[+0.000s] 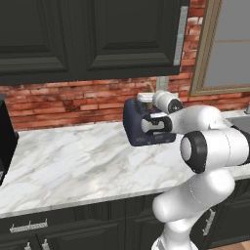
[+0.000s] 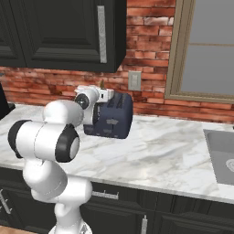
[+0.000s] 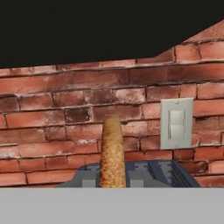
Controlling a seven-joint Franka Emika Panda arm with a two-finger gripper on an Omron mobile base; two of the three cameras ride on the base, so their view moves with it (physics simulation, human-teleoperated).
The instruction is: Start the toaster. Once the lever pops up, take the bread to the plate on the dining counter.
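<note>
1. Left base view: my arm rises from about 5 o'clock and bends back toward the wall. Its hand sits over the top of the toaster [image 1: 146, 124], which stands on the marble wall counter [image 1: 73, 166] just right of frame centre, close to the brick wall [image 1: 63, 102]. I cannot pick out the fingertips here (the wrist hides them). A black appliance [image 1: 6, 136] shows at 9 o'clock, dark upper cabinets [image 1: 88, 34] at 12, and a window frame [image 1: 219, 49] at 2.

2. Right base view: the arm comes up from 7 o'clock, and the hand is above the toaster [image 2: 112, 116], slightly left of centre. A grey wall plate [image 2: 134, 80] sits on the brick just above and right of it. A sink [image 2: 221, 155] lies at 3 to 4 o'clock, well apart from the toaster.

3. Hand view: the bread [image 3: 112, 151] stands edge-on and upright at the centre bottom, rising out of the toaster's top slots [image 3: 166, 173] toward 12 o'clock. The switch plate [image 3: 176, 123] is at 3 o'clock. The gripper's fingers stand apart, one on each side of the bread, apparently pinching the bread (the fingertips themselves are not visible).
</note>
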